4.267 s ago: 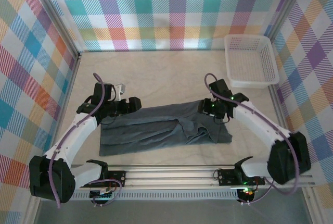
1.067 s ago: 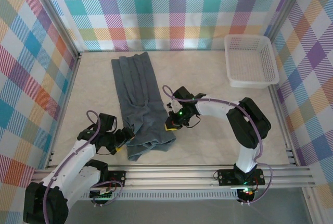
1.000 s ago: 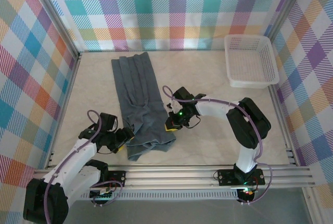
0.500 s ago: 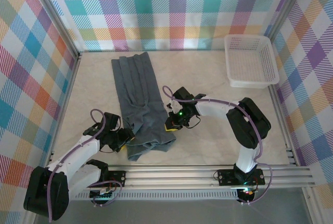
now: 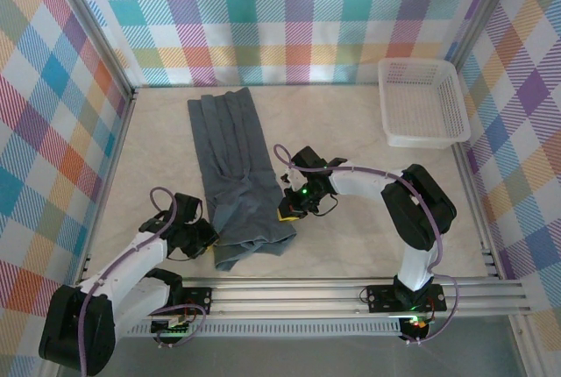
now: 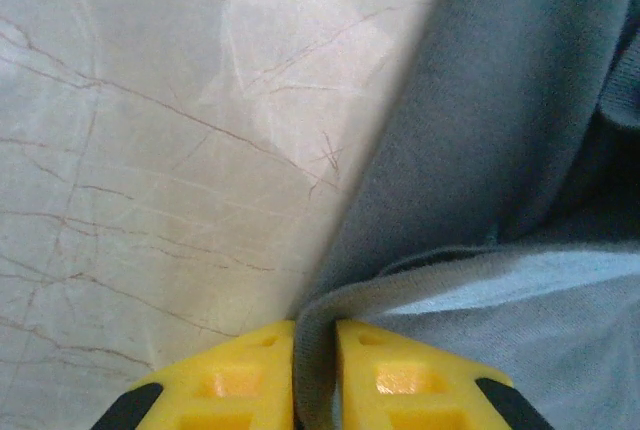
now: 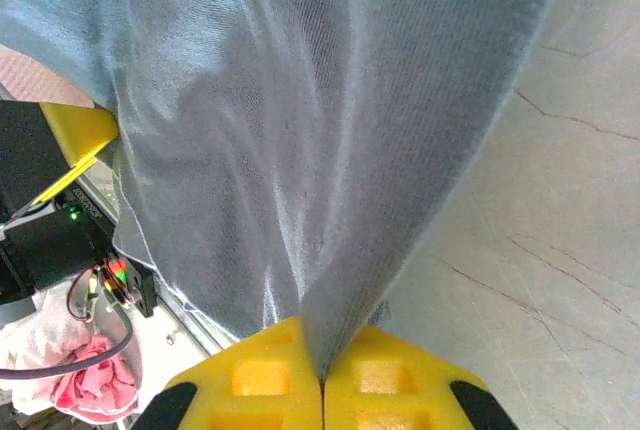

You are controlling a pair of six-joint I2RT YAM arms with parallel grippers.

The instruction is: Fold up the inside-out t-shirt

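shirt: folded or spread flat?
Folded lengthwise: the t-shirt lies as a narrow layered strip, left gripper and right gripper pinching its near end.

The t-shirt (image 5: 237,167) lies on the tabletop (image 5: 351,131) left of centre, running back to front, with the left gripper (image 5: 213,238) at its near left edge, the right gripper (image 5: 285,213) at its right edge, and the basket (image 5: 419,139) far right.

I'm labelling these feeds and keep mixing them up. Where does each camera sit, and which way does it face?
Top external: above and behind the robot, looking down on table, t-shirt and basket; shows left arm, right arm, left gripper, right gripper.
Left wrist: on the left wrist, looking down past its yellow fingers at the t-shirt edge pinched between them.
Right wrist: on the right wrist, looking past its yellow fingers along a pinched t-shirt fold.
Shared: every view shows t-shirt and table.
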